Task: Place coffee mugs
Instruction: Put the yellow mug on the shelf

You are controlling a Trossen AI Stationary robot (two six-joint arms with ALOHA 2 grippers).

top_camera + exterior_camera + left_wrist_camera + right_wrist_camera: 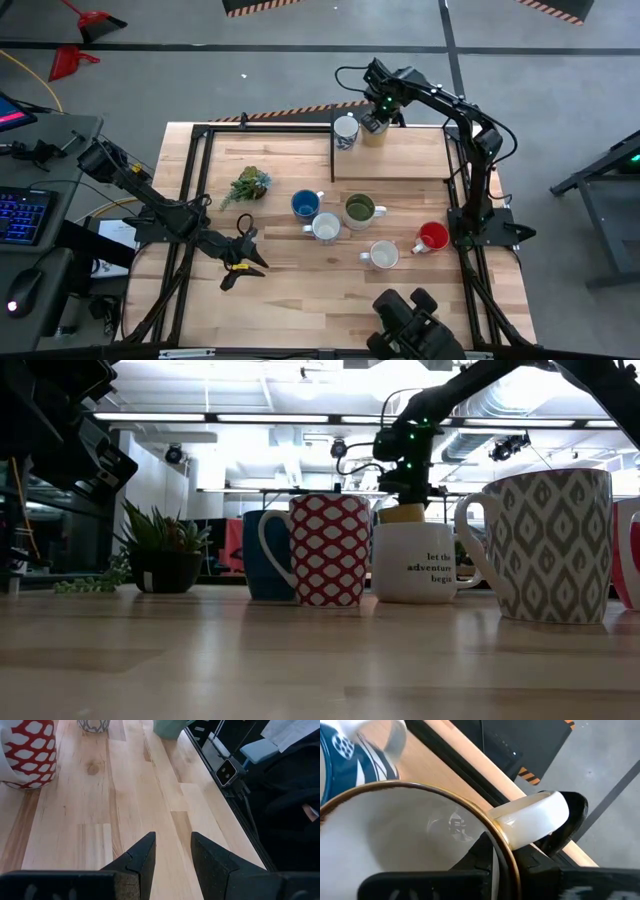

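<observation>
My right gripper point(375, 120) is shut on a cream mug point(374, 134) with a gold rim, over the raised wooden platform point(400, 160) at the table's far right. The low view shows this mug point(405, 512) behind a white lettered mug point(420, 560). A white-and-blue mug point(345, 130) stands on the platform beside it. On the table stand a blue mug point(307, 204), a red-and-white patterned one point(325, 227), an olive green one point(359, 209), a grey patterned one point(383, 254) and a red one point(432, 237). My left gripper point(245, 262) is open near the table's front left, with nothing between its fingers point(145, 855). My right gripper pinches the cream mug's wall at the rim point(502, 837), right beside the handle point(535, 817). One finger is inside the mug and the other outside, coming steeply from above. The mug stays upright. I cannot tell whether its base rests on the platform.
A small leafy plant point(248, 185) sits at the table's far left. A dark frame point(200, 160) runs along the table's edges. Bare wood lies in front of my left gripper point(172, 840) and along the table's near side.
</observation>
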